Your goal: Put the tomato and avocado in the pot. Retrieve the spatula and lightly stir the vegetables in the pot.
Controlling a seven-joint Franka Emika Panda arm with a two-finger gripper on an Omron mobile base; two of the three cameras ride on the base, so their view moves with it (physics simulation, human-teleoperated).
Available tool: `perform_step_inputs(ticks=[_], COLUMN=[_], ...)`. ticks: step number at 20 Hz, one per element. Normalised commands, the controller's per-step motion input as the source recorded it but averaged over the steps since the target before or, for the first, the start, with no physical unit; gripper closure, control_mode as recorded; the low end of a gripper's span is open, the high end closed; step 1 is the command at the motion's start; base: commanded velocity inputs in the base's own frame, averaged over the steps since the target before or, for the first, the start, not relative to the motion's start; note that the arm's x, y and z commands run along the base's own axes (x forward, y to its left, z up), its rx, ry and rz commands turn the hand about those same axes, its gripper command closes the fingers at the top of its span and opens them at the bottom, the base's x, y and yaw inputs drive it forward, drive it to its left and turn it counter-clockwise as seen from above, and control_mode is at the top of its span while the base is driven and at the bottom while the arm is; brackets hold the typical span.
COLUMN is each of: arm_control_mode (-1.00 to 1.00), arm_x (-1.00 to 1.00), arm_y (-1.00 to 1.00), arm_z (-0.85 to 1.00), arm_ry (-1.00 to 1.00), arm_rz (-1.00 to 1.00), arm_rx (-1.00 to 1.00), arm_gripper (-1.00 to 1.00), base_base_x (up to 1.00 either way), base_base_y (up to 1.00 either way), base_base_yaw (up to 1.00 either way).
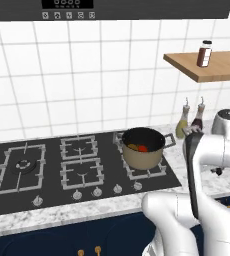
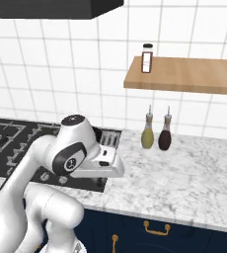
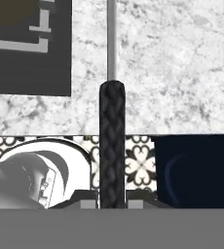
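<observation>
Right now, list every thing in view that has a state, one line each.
pot: upright on the right burner, no lid
tomato: inside the pot
avocado: inside the pot
spatula: dark handle gripped, over the counter edge
gripper: shut on the spatula
two bottles: upright on the counter
jar: upright on the shelf

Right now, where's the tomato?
In the left base view the tomato sits inside the pot on the stove's right front burner, beside the avocado.
</observation>
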Motion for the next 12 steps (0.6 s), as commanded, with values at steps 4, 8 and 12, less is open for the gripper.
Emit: perform_step_inputs(ticks=[4,8,12], arm_control_mode=[-1.0,-1.0,-1.0], arm_x=[0.0,0.52,0.97], arm_y=[0.61,0.52,0.27], arm_z=[0.52,0.32,0.0], arm_ry=[-0.06,0.25,0.38], arm_rz=[0.09,0.04,0.0], arm_rx=[-0.02,-0.1,-0.16], arm_gripper=[1.0,1.0,1.0], base_base_x=[0.0,0.0,0.0], base_base_y=[0.0,0.0,0.0], base_base_yaw=[0.0,0.0,0.0])
